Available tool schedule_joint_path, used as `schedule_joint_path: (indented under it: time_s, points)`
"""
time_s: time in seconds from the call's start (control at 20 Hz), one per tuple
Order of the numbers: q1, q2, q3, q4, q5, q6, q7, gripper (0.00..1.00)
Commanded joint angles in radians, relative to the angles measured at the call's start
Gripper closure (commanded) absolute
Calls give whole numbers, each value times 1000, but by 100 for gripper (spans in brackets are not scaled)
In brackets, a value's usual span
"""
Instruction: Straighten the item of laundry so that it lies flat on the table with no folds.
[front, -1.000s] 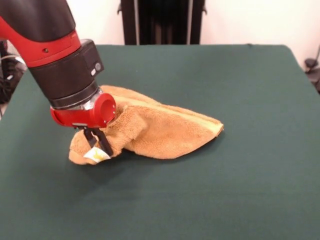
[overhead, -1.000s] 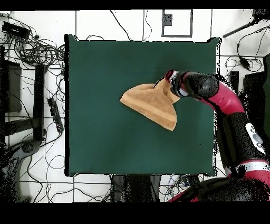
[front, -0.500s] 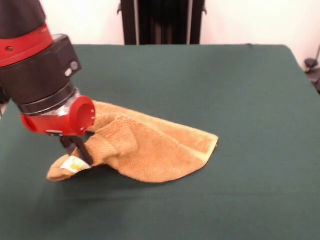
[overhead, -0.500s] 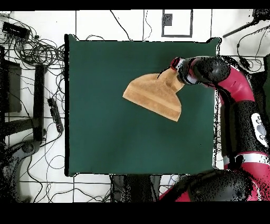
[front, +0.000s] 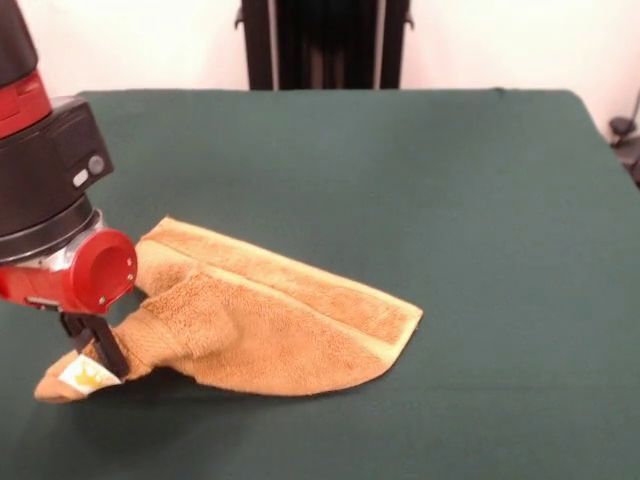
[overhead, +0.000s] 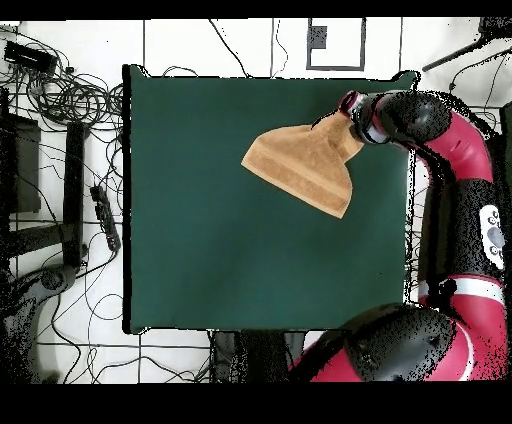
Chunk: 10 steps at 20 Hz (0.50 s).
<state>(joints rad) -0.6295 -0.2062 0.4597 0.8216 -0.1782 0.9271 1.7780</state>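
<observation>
The item of laundry (front: 270, 320) is an orange-tan towel, partly spread on the green table (front: 450, 200), with a paler stripe along its far-right edge. One corner with a small white tag (front: 88, 376) is pinched in my gripper (front: 95, 355), which is shut on it at the front view's lower left. A raised fold runs from that corner into the cloth. In the overhead view the towel (overhead: 305, 165) fans out leftward from the gripper (overhead: 347, 116) near the table's upper right corner (overhead: 405, 85).
Cables and stands lie on the floor around the table (overhead: 200, 250) in the overhead view. A dark stand (front: 325, 45) rises behind the table's far edge.
My gripper has dragged the towel corner toward the front view's lower left, close to the table edge. The towel has followed and opened out flatter.
</observation>
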Motion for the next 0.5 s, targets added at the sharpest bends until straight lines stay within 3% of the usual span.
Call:
schedule_joint_path:
  time_s: [0.05, 0.35, 0.5]
  points:
    - [87, 81, 56, -183, -17, 250, -118, 100]
    - [43, 36, 57, 6, -8, 52, -160, 100]
    - [42, 28, 49, 36, -12, 50, -158, 100]
